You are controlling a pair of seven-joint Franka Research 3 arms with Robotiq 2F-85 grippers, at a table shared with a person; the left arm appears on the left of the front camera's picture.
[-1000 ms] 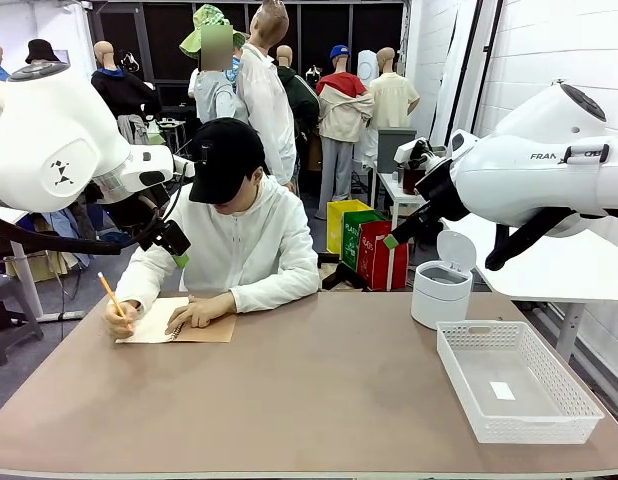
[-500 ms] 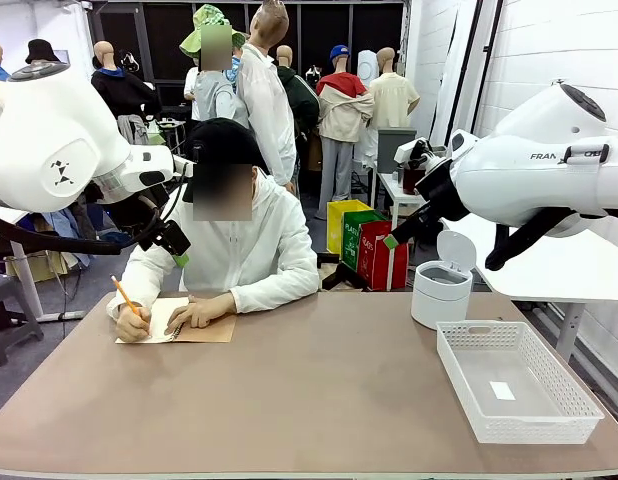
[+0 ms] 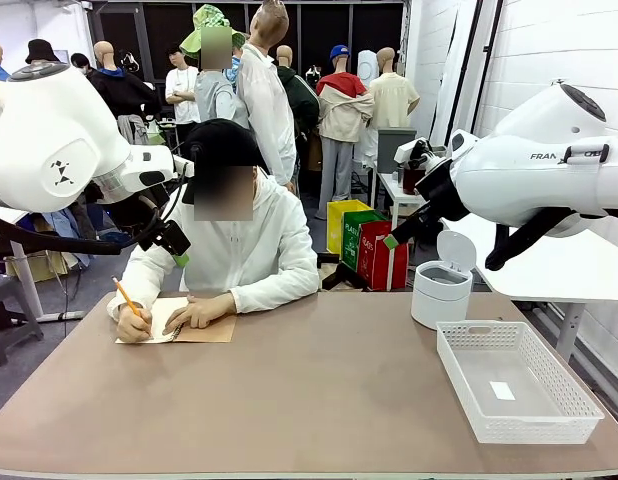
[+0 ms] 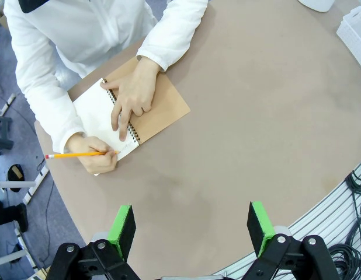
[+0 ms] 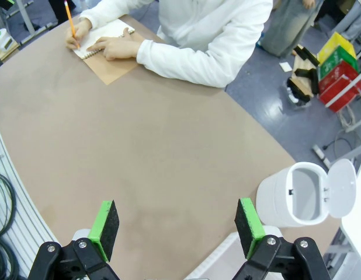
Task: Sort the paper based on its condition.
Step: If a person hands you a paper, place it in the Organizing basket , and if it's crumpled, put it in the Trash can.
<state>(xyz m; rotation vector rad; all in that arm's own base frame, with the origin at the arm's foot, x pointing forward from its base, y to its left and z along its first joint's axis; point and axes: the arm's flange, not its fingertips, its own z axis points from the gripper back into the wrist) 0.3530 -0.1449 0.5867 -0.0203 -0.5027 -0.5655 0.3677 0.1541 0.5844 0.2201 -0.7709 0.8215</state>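
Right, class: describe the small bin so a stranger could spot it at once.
Start at the brown table, then its far right corner, behind the white mesh basket. There stands the bin: also white, but round and solid-walled, its hinged lid tipped open.

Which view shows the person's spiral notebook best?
The left wrist view: it looks down on the notebook, large, with spiral, white page and brown cover plain. In the front view the notebook is small, nearly edge-on; in the right wrist view small too, partly under a hand.
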